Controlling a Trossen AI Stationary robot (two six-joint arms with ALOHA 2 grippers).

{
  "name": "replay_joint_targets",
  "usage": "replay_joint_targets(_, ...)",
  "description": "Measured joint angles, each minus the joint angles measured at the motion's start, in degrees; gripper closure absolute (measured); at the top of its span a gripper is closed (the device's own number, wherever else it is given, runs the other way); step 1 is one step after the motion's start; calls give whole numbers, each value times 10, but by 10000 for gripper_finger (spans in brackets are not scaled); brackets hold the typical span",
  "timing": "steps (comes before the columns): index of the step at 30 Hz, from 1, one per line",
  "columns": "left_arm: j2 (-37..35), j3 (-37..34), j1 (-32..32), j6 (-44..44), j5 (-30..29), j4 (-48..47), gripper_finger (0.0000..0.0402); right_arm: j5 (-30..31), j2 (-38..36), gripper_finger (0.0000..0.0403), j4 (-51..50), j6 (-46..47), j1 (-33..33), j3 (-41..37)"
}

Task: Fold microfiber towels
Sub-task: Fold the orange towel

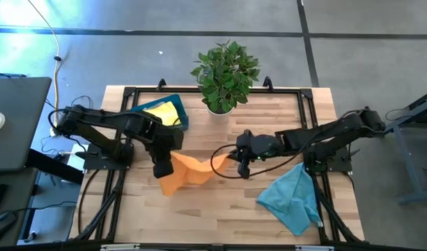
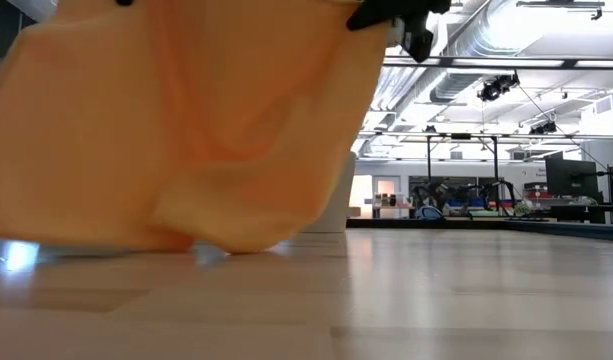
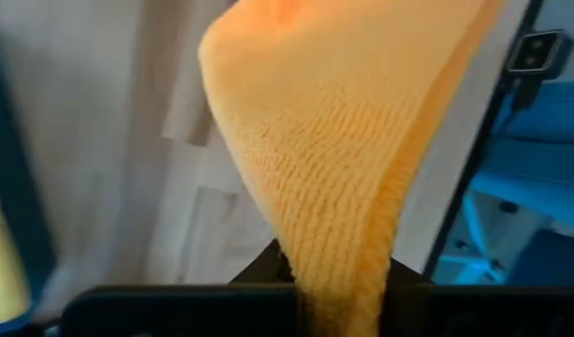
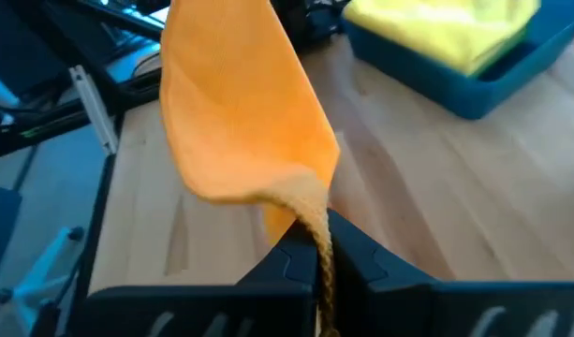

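Observation:
An orange microfiber towel point(image 1: 189, 171) hangs between my two grippers over the middle of the table; its lower edge point(image 2: 201, 240) touches the wood in the low view. My left gripper point(image 1: 164, 166) is shut on its left end, my right gripper point(image 1: 235, 162) on its right end. A teal-blue towel point(image 1: 291, 196) lies crumpled on the table's near right. A yellow towel point(image 1: 163, 111) lies in the blue tray point(image 1: 178, 124) at the far left. My left gripper pinches the orange towel's left corner point(image 3: 347, 281) between its two fingers, several layers bunched. The towel stretches away from the fingers toward the other arm. My right gripper pinches the towel's right edge point(image 4: 319, 245) between its two fingers. The cloth spreads from the fingers and sags slack toward the left arm.
A potted green plant point(image 1: 226, 75) in a white pot stands at the table's far middle. The blue tray sits just behind my left gripper. Bare wood lies along the near edge between the two towels.

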Motion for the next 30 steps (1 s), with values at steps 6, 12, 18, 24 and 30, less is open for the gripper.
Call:
replay_joint_targets(6,0,30,-17,49,-7,-17,401,5,5,403,-67,-65,0,69)
replay_joint_targets(12,1,33,-42,78,-68,-51,401,54,19,403,-219,-125,-5,169)
replay_joint_targets(18,12,33,-43,44,-191,-89,401,56,41,403,-324,-143,-8,217)
replay_joint_targets(24,38,33,-53,128,-102,-89,401,18,44,403,-330,-163,-8,217)
replay_joint_targets(30,52,33,-54,192,-272,-88,401,147,44,403,-332,-223,-25,217)
